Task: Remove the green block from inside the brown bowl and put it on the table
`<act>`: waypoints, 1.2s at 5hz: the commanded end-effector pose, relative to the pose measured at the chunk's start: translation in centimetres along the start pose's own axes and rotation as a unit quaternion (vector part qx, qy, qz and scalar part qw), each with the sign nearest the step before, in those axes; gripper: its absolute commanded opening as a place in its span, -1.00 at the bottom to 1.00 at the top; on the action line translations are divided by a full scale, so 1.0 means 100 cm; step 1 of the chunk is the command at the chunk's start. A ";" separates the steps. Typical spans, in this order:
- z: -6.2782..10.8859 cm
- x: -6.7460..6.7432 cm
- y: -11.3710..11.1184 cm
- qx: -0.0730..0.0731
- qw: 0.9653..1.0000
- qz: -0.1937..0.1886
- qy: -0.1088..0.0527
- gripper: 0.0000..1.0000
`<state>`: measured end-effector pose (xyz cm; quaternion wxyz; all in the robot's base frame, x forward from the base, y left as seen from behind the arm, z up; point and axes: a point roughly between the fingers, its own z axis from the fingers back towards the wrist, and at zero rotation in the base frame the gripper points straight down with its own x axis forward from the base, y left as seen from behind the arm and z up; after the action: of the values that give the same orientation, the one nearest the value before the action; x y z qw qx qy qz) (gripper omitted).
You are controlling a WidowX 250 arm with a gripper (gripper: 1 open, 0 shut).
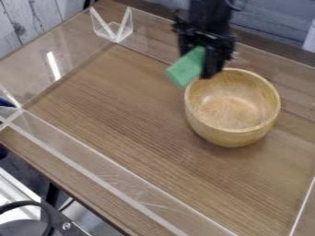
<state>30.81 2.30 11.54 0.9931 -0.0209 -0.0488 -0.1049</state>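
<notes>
Green and matte, the green block (186,68) hangs tilted in the air, clear of the brown bowl (231,107) and just to the left of its far rim, above bare wood. The gripper (198,61) is clamped tight on the block's upper right part, jaws pointing down, so most of the block sticks out below and to the left of the fingers.

By its look the block is stiff and light, probably foam or painted wood, and not fragile; its plain flat faces give the pads a fair hold. With the grip off-centre near one end, it could pivot in the jaws if bumped.

The bowl sits empty on the right side of the table (110,120). Open tabletop lies to the left and nearer, bounded by the clear acrylic walls (74,161), with room to set the block down.
</notes>
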 end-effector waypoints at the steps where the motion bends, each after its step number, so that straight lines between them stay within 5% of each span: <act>1: 0.014 -0.019 0.030 0.013 0.998 0.061 -0.025 -1.00; 2: -0.001 -0.040 0.048 0.019 0.994 0.108 -0.013 -1.00; 4: -0.044 -0.058 0.068 0.023 0.992 0.121 0.013 -1.00; 6: -0.076 -0.066 0.068 0.062 0.995 0.065 0.032 -1.00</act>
<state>25.78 9.60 2.14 0.9989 0.0317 -0.0037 -0.0352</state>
